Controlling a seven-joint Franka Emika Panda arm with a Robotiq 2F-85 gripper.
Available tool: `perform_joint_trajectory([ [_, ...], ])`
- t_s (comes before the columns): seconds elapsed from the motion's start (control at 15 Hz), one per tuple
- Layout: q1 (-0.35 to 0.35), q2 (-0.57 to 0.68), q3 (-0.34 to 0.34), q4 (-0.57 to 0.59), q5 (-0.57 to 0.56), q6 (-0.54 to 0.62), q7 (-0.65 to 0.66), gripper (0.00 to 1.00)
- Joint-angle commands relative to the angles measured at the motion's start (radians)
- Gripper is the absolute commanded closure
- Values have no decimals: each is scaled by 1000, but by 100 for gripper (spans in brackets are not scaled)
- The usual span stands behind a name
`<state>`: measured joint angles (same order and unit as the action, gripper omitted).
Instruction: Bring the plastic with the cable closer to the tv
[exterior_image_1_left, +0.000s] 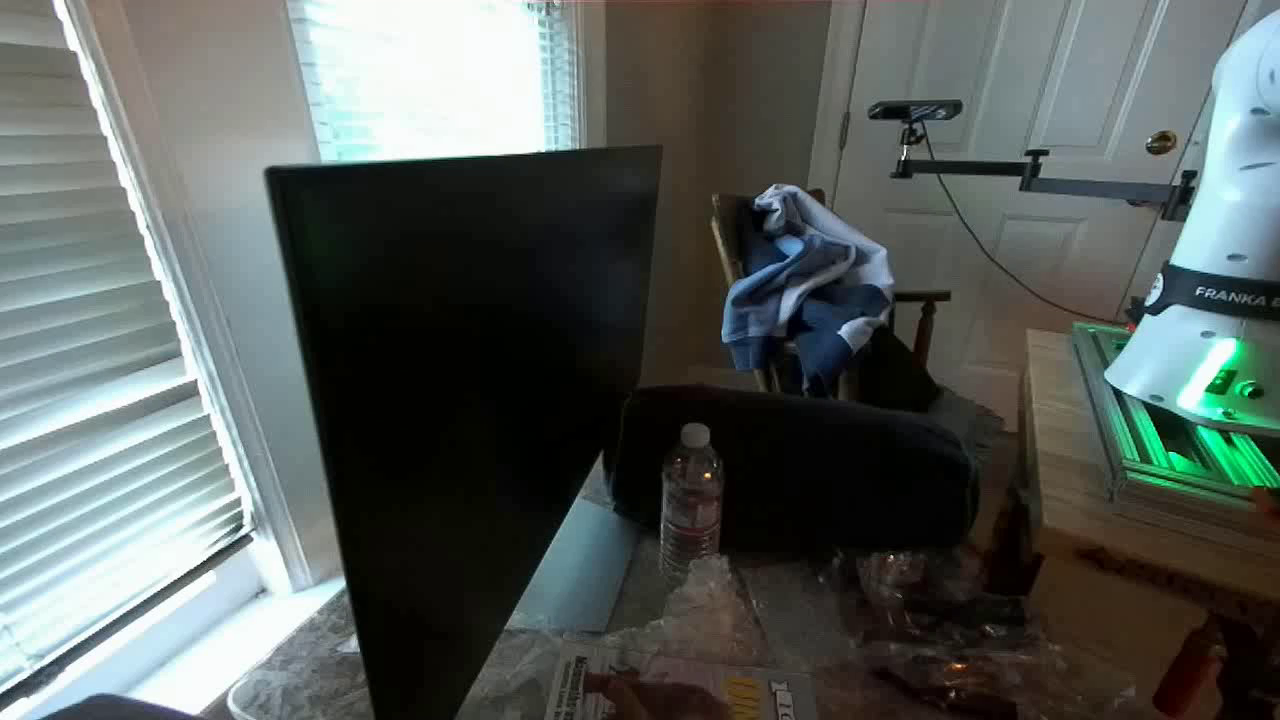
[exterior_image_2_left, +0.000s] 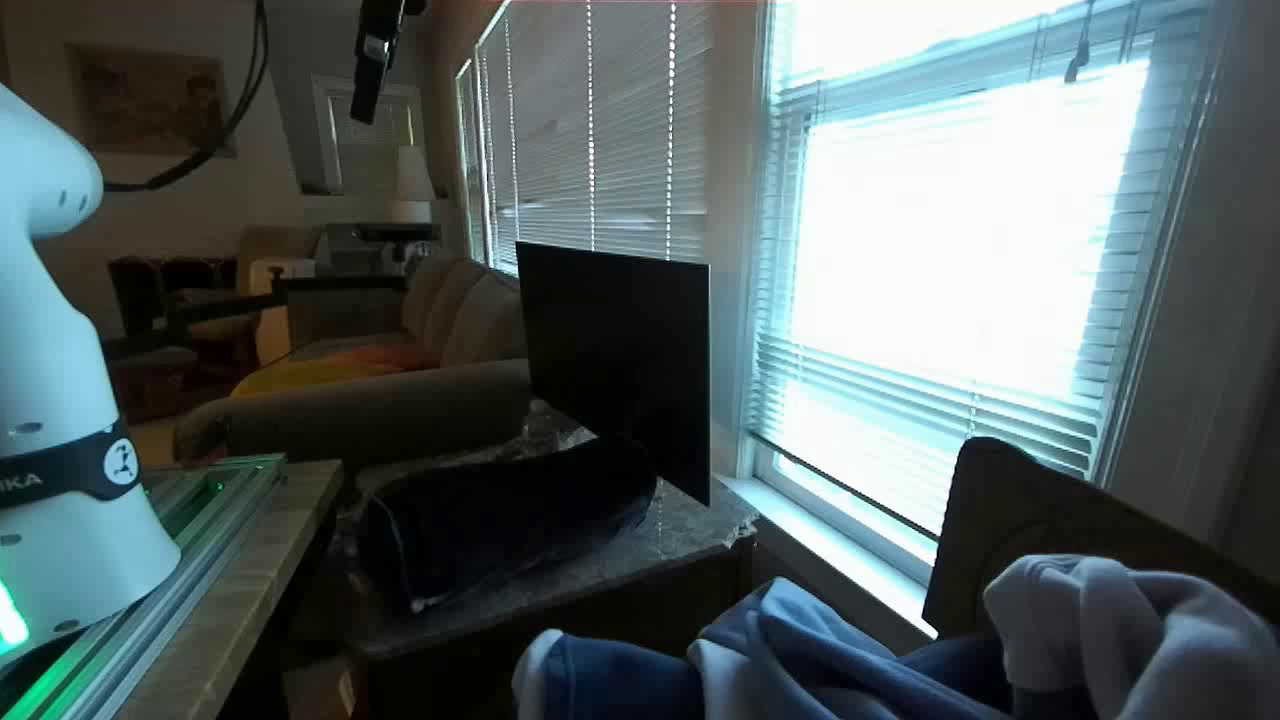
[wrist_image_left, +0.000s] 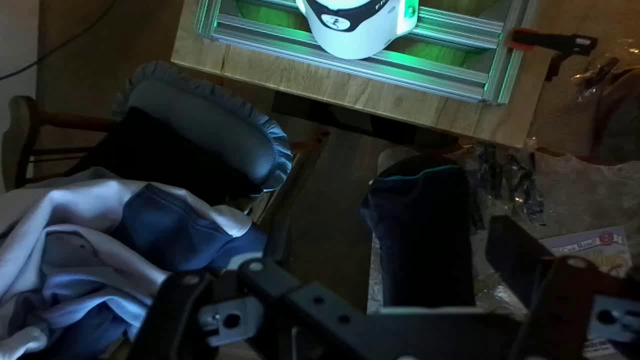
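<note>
Nearest my wrist camera is the dark, jointed metal gripper (wrist_image_left: 385, 245), its two fingers spread wide, and in the gap between them I see the low, rounded black fabric object (wrist_image_left: 425, 240) with its teal trim. That object lies along the edge of the mottled grey table (exterior_image_2_left: 690, 535) closest to the wooden chair (exterior_image_1_left: 728, 235), where crumpled blue-and-white clothing (exterior_image_1_left: 810, 265) is draped. The crinkled clear plastic (exterior_image_1_left: 940, 605) with dark pieces inside sits by the table edge facing the pale wooden bench (exterior_image_1_left: 1065, 450) under my white robot arm (exterior_image_1_left: 1225, 240); from here I can't make out the cable itself. The large, thin, flat black tv (exterior_image_1_left: 470, 400) stands upright on the opposite side, at the edge by the white window blinds (exterior_image_2_left: 620, 160), well apart from that plastic. Between them, in an exterior view, I have an upright clear bottle (exterior_image_1_left: 692, 510) with a white cap, just beside the black object. A flat pale-blue panel (exterior_image_1_left: 580, 570) lies close to the tv, and a printed paper booklet (exterior_image_1_left: 690, 690) lies farther from the chair-side edge.
</note>
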<state>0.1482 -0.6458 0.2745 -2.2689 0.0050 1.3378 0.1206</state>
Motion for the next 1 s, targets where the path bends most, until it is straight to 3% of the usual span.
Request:
perform_joint_trajectory([
  [0.0,15,4,-11,2,-5,-2,8,0],
  [0.73,15,3,-11,2,-5,-2,8,0],
  [0.93,38,19,21,-18,30,57,31,0],
])
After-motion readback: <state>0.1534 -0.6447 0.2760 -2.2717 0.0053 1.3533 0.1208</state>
